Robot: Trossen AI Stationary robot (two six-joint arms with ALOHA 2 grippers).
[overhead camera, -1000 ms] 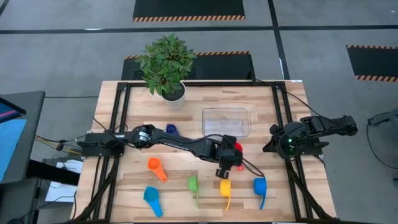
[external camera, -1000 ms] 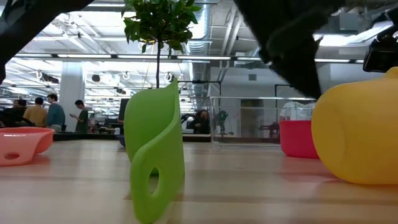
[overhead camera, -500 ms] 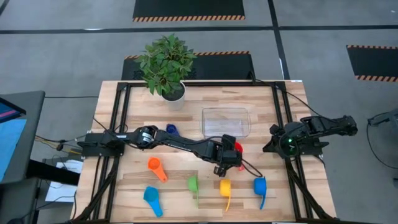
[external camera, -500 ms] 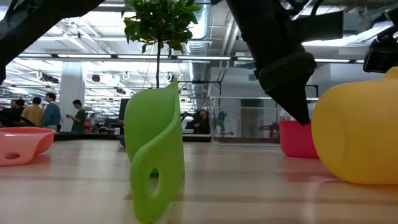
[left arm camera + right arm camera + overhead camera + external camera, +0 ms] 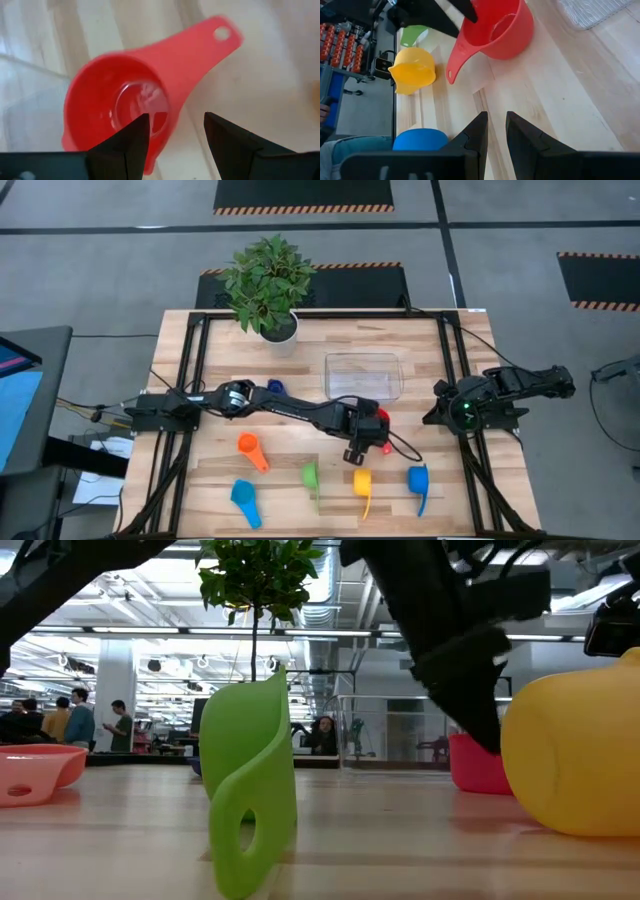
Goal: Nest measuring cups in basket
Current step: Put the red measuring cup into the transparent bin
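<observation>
My left gripper reaches across the table and hangs open over the red cup. In the left wrist view the gripper straddles the wall of the red cup beside the handle. The clear basket stands just beyond, with nothing in it. Dark blue, orange, light blue, green, yellow and blue cups lie on the wood. My right gripper waits at the right edge, narrowly open. My left gripper comes from above with one finger over the inside of the red cup's bowl and the other outside, by the root of the handle. Whether either finger touches the wall I cannot tell. The cup sits upright on the table.
A potted plant in a white pot stands at the far edge, left of the basket. Dark frame rails run along both sides of the table. People stand in the room beyond. The yellow cup and the green cup loom near the low camera.
My left gripper has come down toward the red cup: a second ago it hung high in the low view, and now a fingertip reaches the level of the cup's rim. No cup has moved.
</observation>
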